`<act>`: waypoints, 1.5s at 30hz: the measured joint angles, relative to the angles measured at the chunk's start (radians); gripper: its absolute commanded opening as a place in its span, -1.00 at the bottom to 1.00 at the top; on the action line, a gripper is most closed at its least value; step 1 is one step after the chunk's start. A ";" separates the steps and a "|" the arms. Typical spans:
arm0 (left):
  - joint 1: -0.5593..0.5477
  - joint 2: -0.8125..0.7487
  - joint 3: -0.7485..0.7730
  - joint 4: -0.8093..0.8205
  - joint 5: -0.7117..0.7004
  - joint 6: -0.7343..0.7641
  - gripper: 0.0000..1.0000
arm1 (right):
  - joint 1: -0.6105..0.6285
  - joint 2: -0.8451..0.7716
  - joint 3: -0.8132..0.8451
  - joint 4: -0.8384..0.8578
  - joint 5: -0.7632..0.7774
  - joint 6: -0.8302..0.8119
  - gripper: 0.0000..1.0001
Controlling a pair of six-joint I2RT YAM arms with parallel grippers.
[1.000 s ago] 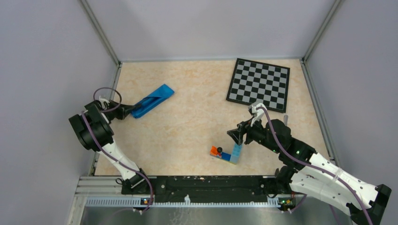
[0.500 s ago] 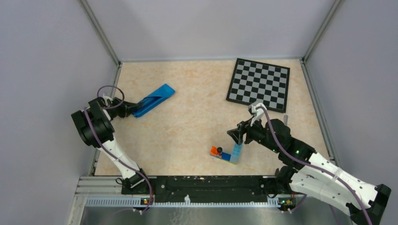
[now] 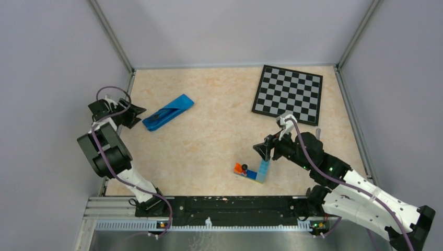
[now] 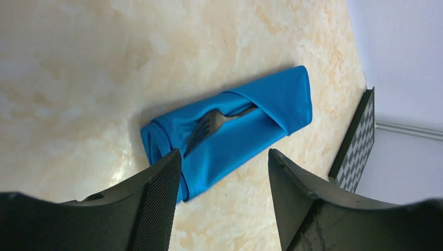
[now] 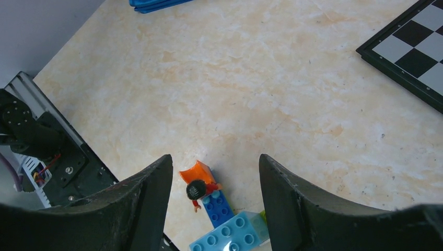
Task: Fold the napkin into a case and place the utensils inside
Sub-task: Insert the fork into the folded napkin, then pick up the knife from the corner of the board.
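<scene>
Napkin (image 3: 168, 112) lies folded into a long narrow case on the bench (image 3: 209, 130), left of centre and set diagonally. Fork (image 4: 209, 125) sits inside it, with its tines showing at the open fold and its handle tucked under the flap. Left hand (image 4: 223, 154) is just beside the case's nearer end, not touching, jaws wide apart and holding nothing. Right hand (image 5: 214, 158) hovers over the toy bricks (image 3: 253, 172), jaws likewise spread, empty. Chessboard (image 3: 288, 94) lies at far right.
</scene>
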 measured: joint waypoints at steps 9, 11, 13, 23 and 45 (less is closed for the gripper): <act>-0.136 -0.494 -0.061 -0.154 -0.181 0.112 0.44 | -0.014 0.079 0.079 -0.064 0.083 -0.010 0.23; -0.251 -0.606 -0.090 -0.148 -0.173 0.127 0.45 | -0.035 0.100 0.099 -0.097 0.109 -0.011 0.31; -0.362 -0.664 -0.109 -0.134 -0.168 0.137 0.45 | -0.078 0.125 0.126 -0.130 0.130 -0.010 0.40; -0.753 -0.621 -0.133 -0.100 -0.139 0.273 0.47 | -0.815 0.379 0.268 -0.238 -0.074 0.136 0.37; -0.892 -0.741 -0.183 -0.151 -0.191 0.396 0.50 | -1.150 1.126 0.519 -0.613 -0.081 -0.135 -0.05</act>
